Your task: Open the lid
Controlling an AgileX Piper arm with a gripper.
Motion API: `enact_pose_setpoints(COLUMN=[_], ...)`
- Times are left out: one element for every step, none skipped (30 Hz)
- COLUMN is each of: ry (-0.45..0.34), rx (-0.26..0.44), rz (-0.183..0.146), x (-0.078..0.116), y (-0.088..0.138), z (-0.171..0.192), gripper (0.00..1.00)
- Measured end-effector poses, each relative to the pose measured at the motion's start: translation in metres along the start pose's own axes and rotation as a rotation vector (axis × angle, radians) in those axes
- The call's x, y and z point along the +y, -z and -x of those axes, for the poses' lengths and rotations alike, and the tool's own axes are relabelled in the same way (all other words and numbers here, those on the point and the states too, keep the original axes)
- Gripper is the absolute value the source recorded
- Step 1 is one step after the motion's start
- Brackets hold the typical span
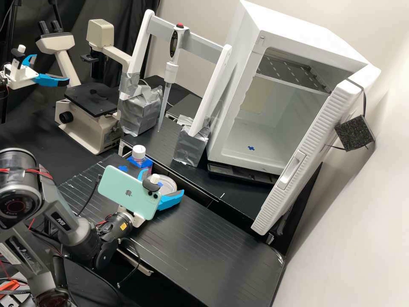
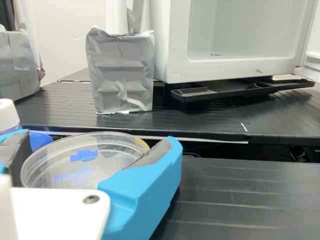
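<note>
My gripper is low over the front bench, partly behind the mounted phone. In the wrist view my gripper has its two blue fingers closed, one on either side of a round clear petri dish, their dark pads against its rim. The dish also appears beside the phone in the high view, with blue tape on it. Its near part is hidden behind the white gripper body. Whether the lid is raised off the base I cannot tell.
A bottle with a white cap stands close behind the gripper. Farther back are a taped grey block, a pipette on its stand, a microscope and a white cabinet with its door swung open.
</note>
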Motion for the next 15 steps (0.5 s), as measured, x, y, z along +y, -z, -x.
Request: enact_pose_setpoints(ry=[0.0, 0.0, 0.002, 0.0, 0.001, -0.002, -0.002, -0.004, -0.007, -0.008, -0.013, -0.016, -0.02, -0.024, -0.023], rx=[0.0, 0.0, 0.001, -0.003, -0.003, 0.0, 0.0, 0.002, 0.004, 0.005, 0.012, 0.018, 0.022, 0.03, 0.034], rz=[0.0, 0.0, 0.001, 0.003, 0.002, 0.004, 0.004, 0.005, 0.004, 0.003, -0.001, -0.001, -0.003, -0.002, -0.002], x=[0.0, 0.0, 0.0, 0.0, 0.001, 0.002, 0.003, 0.004, 0.005, 0.006, 0.008, 0.009, 0.01, 0.011, 0.011], y=[0.0, 0.0, 0.0, -0.001, -0.001, 0.0, 0.0, 0.001, 0.001, 0.002, 0.004, 0.005, 0.007, 0.009, 0.01], z=[0.0, 0.0, 0.0, 0.0, 0.001, 0.002, 0.004, 0.005, 0.006, 0.008, 0.01, 0.012, 0.013, 0.015, 0.016], gripper=[0.0, 0.0, 0.0, 0.0, 0.0, 0.0, 0.0, 0.0, 0.0, 0.0, 0.0, 0.0, 0.0, 0.0, 0.0])
